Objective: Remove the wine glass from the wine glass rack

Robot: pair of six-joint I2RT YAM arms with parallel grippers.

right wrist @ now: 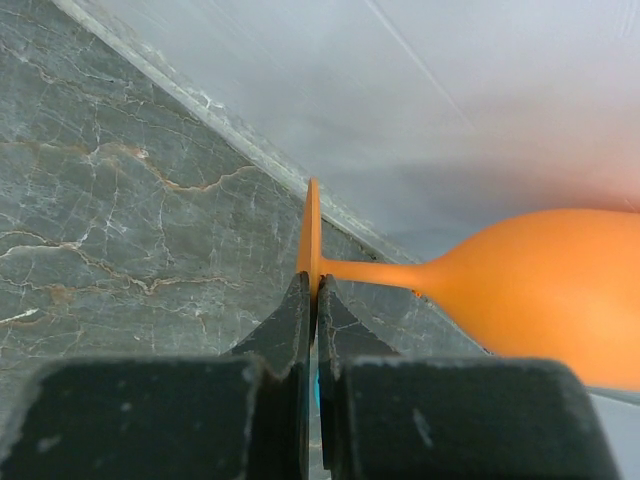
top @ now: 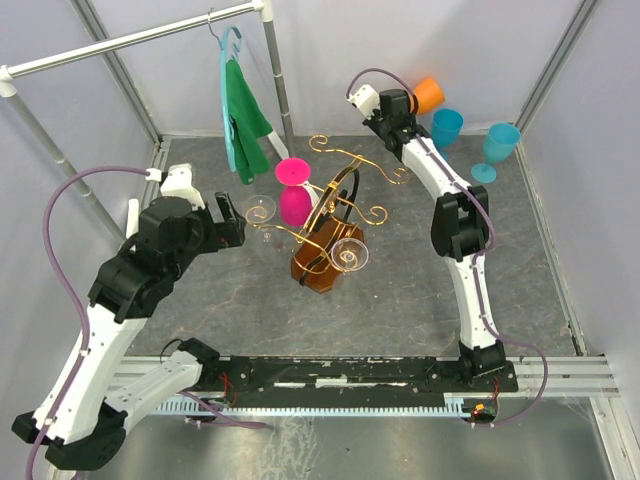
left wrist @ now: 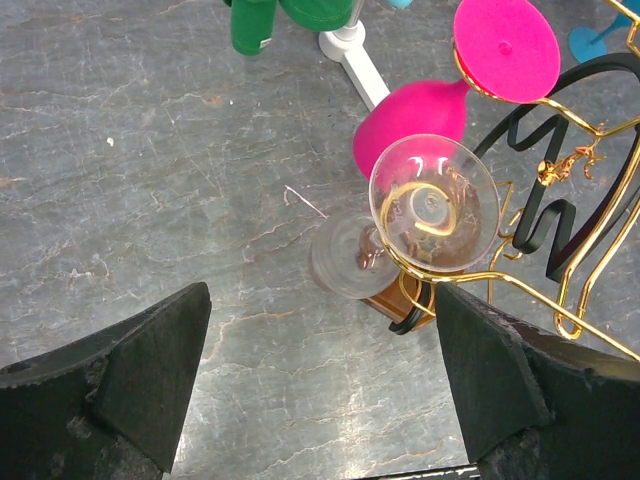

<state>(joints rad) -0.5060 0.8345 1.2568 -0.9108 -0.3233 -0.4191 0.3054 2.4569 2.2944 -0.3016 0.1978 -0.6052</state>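
Observation:
The gold wire wine glass rack (top: 345, 195) stands mid-table on an amber-brown base (top: 318, 268). A pink wine glass (top: 293, 192) and two clear wine glasses (top: 262, 210) (top: 351, 255) hang from its arms. My left gripper (top: 236, 227) is open and empty, just left of the rack. In the left wrist view (left wrist: 320, 385) the nearer clear glass (left wrist: 433, 205) and the pink glass (left wrist: 415, 112) hang ahead of the fingers (left wrist: 150, 370). My right gripper (top: 408, 104) is at the back, shut on the foot of an orange wine glass (top: 429, 95), edge-on between its pads in the right wrist view (right wrist: 311, 235).
Two blue wine glasses (top: 447, 128) (top: 500, 146) stand at the back right. A green cloth (top: 246, 118) hangs on a hanger from the grey clothes rail (top: 130, 40) at the back left. Grey walls close in the table on three sides.

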